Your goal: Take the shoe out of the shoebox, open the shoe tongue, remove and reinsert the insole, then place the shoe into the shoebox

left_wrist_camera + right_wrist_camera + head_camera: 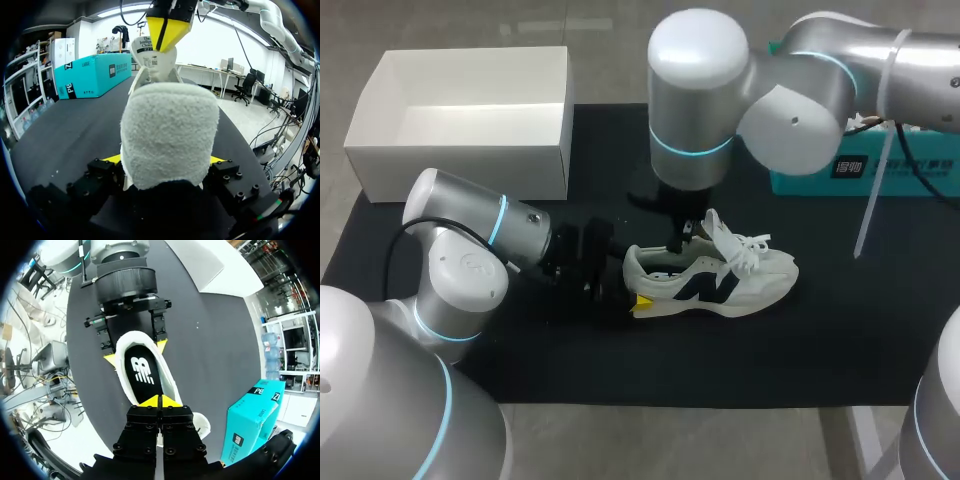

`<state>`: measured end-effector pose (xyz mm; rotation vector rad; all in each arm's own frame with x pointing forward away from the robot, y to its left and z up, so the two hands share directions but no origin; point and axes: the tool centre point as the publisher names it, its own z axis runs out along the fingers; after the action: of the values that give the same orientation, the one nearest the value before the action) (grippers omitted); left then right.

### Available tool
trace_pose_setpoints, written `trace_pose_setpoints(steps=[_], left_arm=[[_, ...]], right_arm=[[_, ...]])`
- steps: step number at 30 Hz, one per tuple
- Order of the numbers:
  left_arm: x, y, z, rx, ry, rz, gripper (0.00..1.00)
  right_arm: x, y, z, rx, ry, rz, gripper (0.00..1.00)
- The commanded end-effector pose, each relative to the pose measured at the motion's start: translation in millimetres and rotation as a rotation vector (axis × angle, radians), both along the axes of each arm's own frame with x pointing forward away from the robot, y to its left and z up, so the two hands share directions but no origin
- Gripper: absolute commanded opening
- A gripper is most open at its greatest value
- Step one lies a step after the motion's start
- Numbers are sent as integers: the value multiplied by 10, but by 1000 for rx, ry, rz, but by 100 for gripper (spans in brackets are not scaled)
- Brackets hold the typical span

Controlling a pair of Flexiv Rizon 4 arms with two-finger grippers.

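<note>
1. Shoebox: stands open at the far left of the counter, with no shoe in it. I judge the take-out step complete.

2. Left arm: its jaws are clamped on the heel of the shoe, one yellow tip to each side (the left wrist view shows both tips pressed against the padded collar).

3. Shoe: rests on its sole at mid-counter, heel toward the left arm, toe pointing right, well apart from the shoebox.

4. Right arm: hangs above the shoe's opening. Its jaws are closed together in front of the tongue, which stands upright. The insole lies seated inside, only its heel part exposed.

5. Step in hand, as I judge it: opening the tongue. The next move calls for me to lower the right jaws into the opening, and pinch the insole's edge while the left jaws steady the heel.

6. Teal box: at the far right, apart from the work.
</note>
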<state>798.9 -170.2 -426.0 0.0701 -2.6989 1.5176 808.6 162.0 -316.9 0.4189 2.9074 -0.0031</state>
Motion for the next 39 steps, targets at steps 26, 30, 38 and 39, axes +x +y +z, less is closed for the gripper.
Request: trace_pose_setpoints(steps=[26, 30, 38, 39], left_arm=[[0, -8, -3, 5, 1, 0, 0], [0, -8, -3, 5, 1, 0, 0], [0, -8, -3, 5, 1, 0, 0], [0, -8, -3, 5, 1, 0, 0]], right_arm=[[61, -265, -788, -65, 262, 87, 0], [133, -339, -860, -66, 301, 108, 0], [273, -409, -926, -54, 285, 82, 0], [280, -403, -933, -53, 283, 82, 0]])
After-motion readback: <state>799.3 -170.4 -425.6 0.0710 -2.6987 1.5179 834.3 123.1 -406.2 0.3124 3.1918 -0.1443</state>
